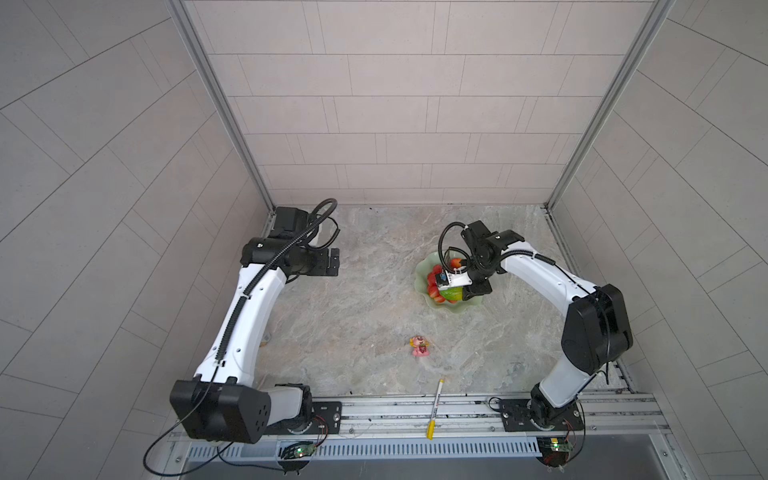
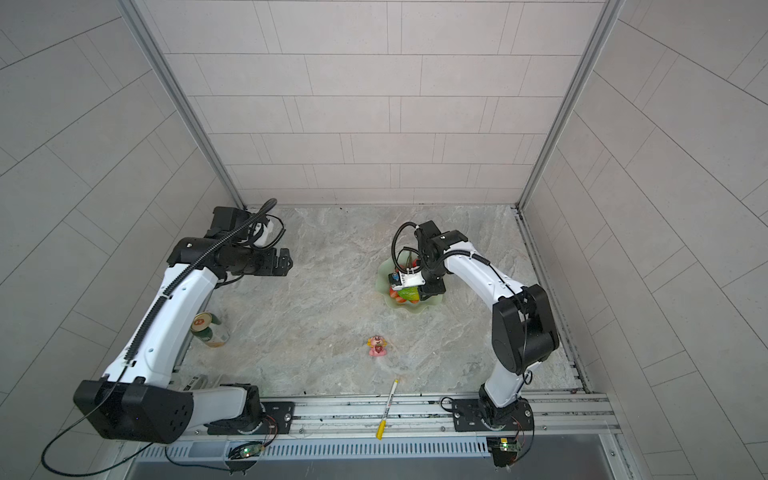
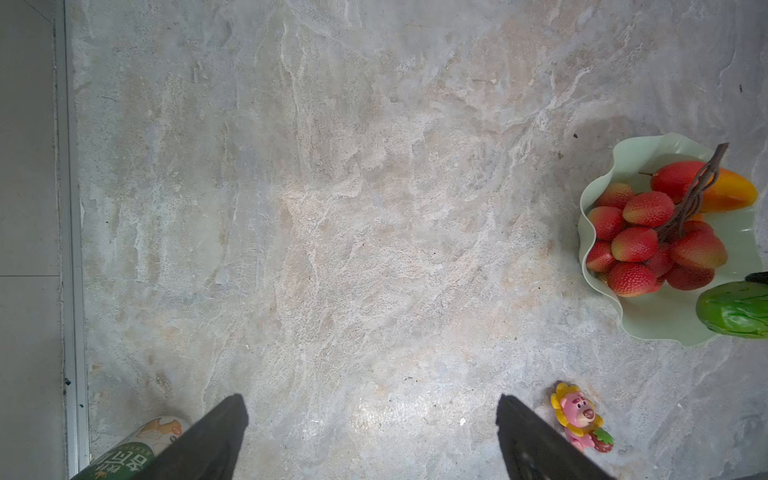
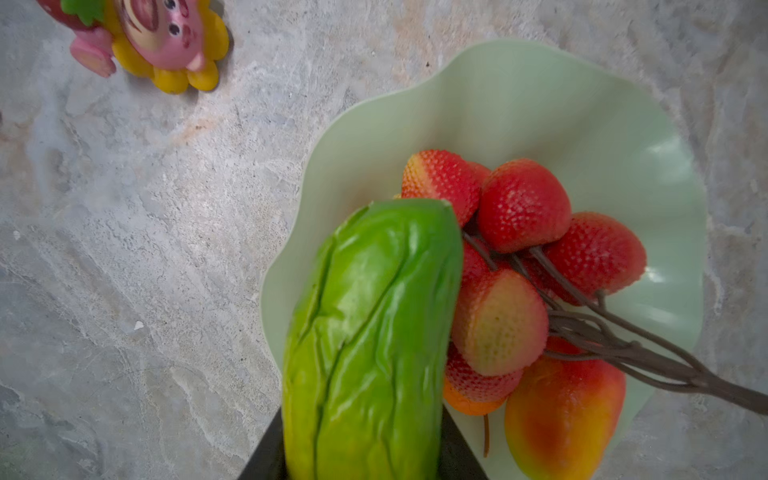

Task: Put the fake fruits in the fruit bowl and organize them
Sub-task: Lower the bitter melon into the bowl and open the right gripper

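The right end effector (image 4: 361, 457) is clamping the green fruit (image 4: 370, 332) over the fruit bowl (image 4: 519, 95); the left end effector (image 3: 372, 415) is gaping, well away.

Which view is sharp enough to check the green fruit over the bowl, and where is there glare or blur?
Right wrist: green fruit fairly sharp, bowl rim soft, figurine blurred. Left wrist: red bunch crisp, bright glare patch on the table. Both top views: walls bowed by the lens, bowl small and partly covered by the arm.
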`<state>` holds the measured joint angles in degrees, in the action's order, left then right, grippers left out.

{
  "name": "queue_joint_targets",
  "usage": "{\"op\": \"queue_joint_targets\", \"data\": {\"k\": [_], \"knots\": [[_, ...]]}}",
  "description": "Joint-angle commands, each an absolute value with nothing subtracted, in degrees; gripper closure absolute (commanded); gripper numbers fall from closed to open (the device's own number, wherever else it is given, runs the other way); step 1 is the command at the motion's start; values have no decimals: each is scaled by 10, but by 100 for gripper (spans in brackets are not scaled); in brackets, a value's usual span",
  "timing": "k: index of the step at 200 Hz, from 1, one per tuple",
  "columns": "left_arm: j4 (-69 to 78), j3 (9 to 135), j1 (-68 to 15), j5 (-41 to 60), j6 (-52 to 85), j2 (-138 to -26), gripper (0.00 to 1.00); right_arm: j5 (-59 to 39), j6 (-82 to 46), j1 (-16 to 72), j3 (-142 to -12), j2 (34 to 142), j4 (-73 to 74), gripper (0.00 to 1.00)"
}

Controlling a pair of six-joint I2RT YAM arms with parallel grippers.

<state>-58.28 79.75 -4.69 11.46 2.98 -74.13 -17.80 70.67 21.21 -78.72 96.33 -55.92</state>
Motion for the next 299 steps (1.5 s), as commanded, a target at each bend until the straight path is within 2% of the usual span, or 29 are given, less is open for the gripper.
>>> {"op": "queue_joint_targets", "data": {"k": [1, 24, 28, 30, 31, 33, 37, 89, 142, 204, 246, 299], "knots": [[-582, 794, -50, 107, 26, -729, 0, -188, 705, 213, -784, 961, -579, 68], [-582, 797, -49, 111, 26, -733, 0, -186, 698, 213, -776, 956, -571, 62], [-582, 798, -50, 111, 26, -734, 0, -186, 693, 213, -772, 955, -566, 46], [-582, 798, -50, 111, 26, -734, 0, -187, 690, 212, -771, 954, -562, 31], [-582, 798, -51, 111, 26, -734, 0, -187, 688, 212, -771, 954, -561, 18], [-582, 798, -50, 111, 26, -734, 0, -186, 685, 212, -769, 953, -557, 6], [-582, 799, -50, 112, 26, -734, 0, -188, 679, 213, -768, 952, -552, 1], [-584, 799, -50, 111, 26, -732, 0, -201, 659, 212, -768, 932, -539, 0], [-584, 800, -50, 112, 26, -733, 0, -200, 629, 210, -760, 854, -503, 0], [-582, 796, -50, 113, 26, -732, 0, -118, 597, 210, -676, 797, -428, 0], [-580, 796, -50, 117, 27, -734, 0, -49, 559, 209, -659, 809, -411, 0], [-582, 795, -51, 113, 27, -730, 0, -48, 545, 209, -661, 835, -393, 0]]}}
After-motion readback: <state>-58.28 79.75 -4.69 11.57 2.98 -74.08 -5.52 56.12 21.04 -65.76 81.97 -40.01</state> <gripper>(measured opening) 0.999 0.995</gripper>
